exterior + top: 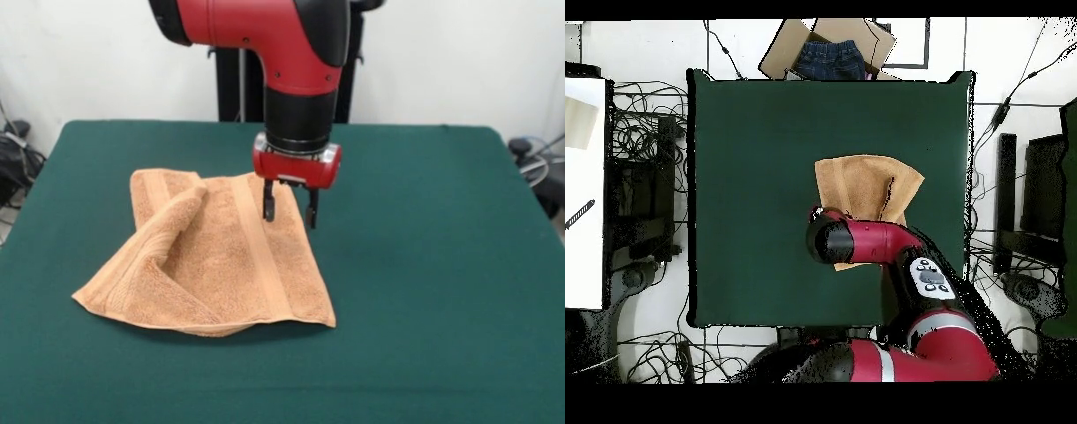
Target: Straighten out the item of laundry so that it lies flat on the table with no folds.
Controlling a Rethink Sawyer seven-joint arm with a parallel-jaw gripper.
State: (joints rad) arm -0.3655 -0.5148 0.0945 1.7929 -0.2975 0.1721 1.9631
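Covering most of the frame, the table (424, 265) carries the towel (221, 265) left of centre, its left part folded over. The gripper (290, 212) hovers at its upper right edge, fingers apart and empty; judged still unfolding, next needing a grasp on that flap.

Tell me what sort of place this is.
Likely a robotics lab: a red arm on a pedestal, its pincer above a towel on a green table, with cables strewn across the floor.
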